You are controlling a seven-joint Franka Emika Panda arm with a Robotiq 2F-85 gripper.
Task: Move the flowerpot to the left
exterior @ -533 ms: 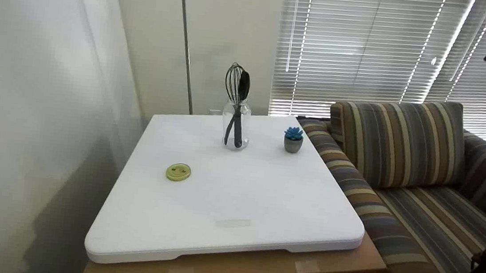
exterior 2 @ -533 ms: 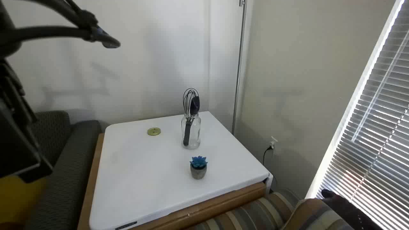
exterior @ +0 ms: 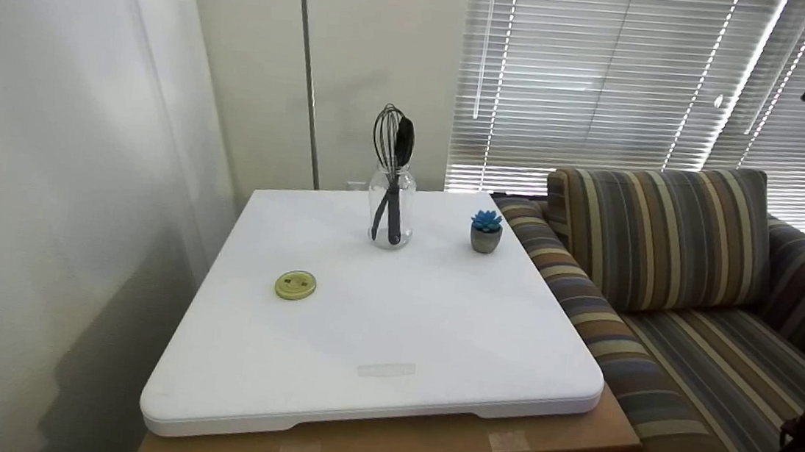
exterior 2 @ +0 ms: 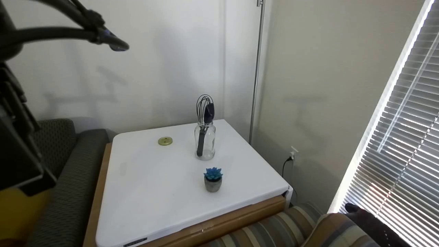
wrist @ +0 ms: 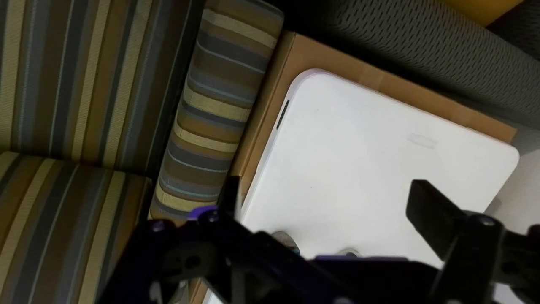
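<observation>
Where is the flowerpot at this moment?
In an exterior view, the flowerpot stands on the tabletop near its far right corner, between the jar and the sofa.

On the table (exterior: 392,328), in an exterior view, flowerpot (exterior: 485,238) right of jar (exterior: 407,213) with utensils (exterior: 405,142).

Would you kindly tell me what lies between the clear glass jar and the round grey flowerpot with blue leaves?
Only bare white tabletop lies between the jar and the flowerpot; both exterior views show it.
</observation>
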